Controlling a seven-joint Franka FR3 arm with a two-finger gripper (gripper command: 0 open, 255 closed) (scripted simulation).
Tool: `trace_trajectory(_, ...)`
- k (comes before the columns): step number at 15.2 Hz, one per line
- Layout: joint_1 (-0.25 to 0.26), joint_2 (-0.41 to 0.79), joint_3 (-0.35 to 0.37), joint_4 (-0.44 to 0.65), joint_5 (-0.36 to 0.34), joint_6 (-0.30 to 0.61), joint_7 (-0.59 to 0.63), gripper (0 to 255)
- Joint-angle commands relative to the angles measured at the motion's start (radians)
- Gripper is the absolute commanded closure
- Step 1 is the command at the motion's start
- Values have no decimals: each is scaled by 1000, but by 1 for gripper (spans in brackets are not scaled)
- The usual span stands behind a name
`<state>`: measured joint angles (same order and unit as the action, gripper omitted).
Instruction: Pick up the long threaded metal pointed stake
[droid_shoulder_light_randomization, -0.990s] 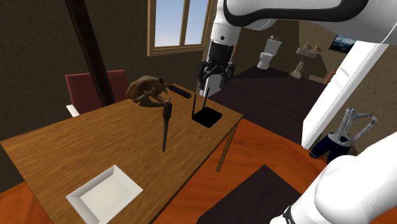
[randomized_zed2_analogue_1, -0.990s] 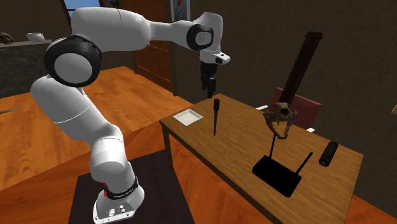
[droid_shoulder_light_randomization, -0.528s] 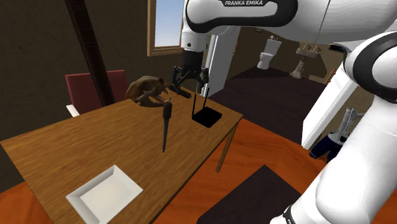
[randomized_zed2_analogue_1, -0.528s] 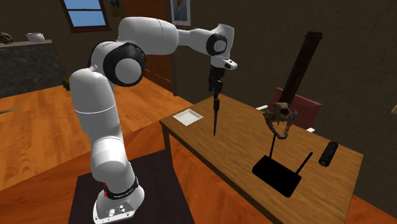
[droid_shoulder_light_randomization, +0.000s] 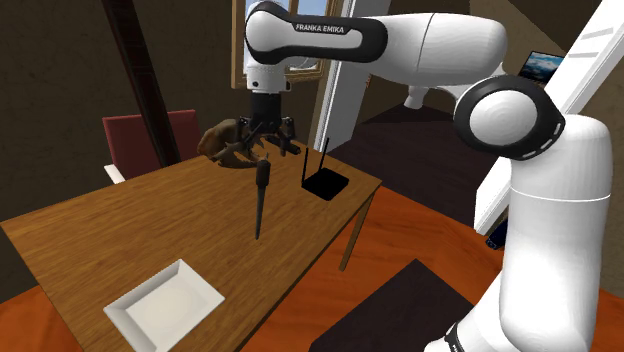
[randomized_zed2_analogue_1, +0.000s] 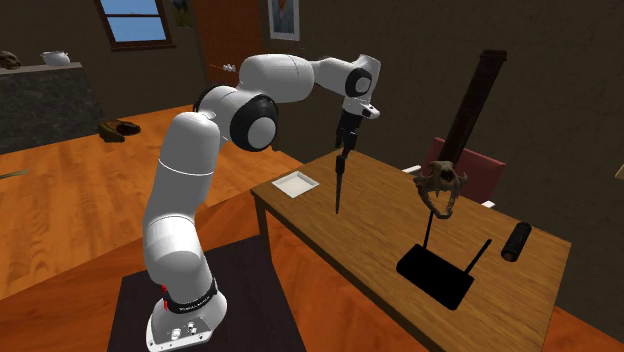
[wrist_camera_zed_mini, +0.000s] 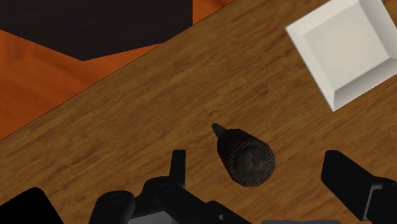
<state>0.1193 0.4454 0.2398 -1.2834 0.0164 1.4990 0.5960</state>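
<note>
Hand: the hand (droid_shoulder_light_randomization: 267, 141) hangs just above the stake's top, its fingers (wrist_camera_zed_mini: 177, 163) spread wide – nothing is between them but air, and neither touches the stake.
Stake: the dark stake (droid_shoulder_light_randomization: 260, 201) stands upright near the middle of the wooden counter (droid_shoulder_light_randomization: 110, 235), thick ridged head up, point down on the wood.
Tray: the white square tray (droid_shoulder_light_randomization: 164, 303) lies near the counter's edge, well apart from the stake.
Stand: the black stand (randomized_zed2_analogue_1: 436, 273) with thin rods sits toward the far end – a brown skull (randomized_zed2_analogue_1: 441, 184) sits near it.
Chair: the red chair (droid_shoulder_light_randomization: 138, 141) is behind the counter.
</note>
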Motion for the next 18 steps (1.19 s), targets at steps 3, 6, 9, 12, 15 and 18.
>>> trace_trajectory(3, 1, 20, -2, -27, -2, 42, 0, 0)
trace_trajectory(6, -1, 21, -3, -74, -2, 90, -3, 0)
trace_trajectory(9, 0, 21, -3, -75, -2, 91, -3, 255)
trace_trajectory(12, 0, 20, -2, -76, -2, 91, -2, 255)
trace_trajectory(15, 0, 20, -2, -77, -2, 91, -3, 255)
trace_trajectory(18, -1, 21, -3, -74, -2, 90, -3, 255)
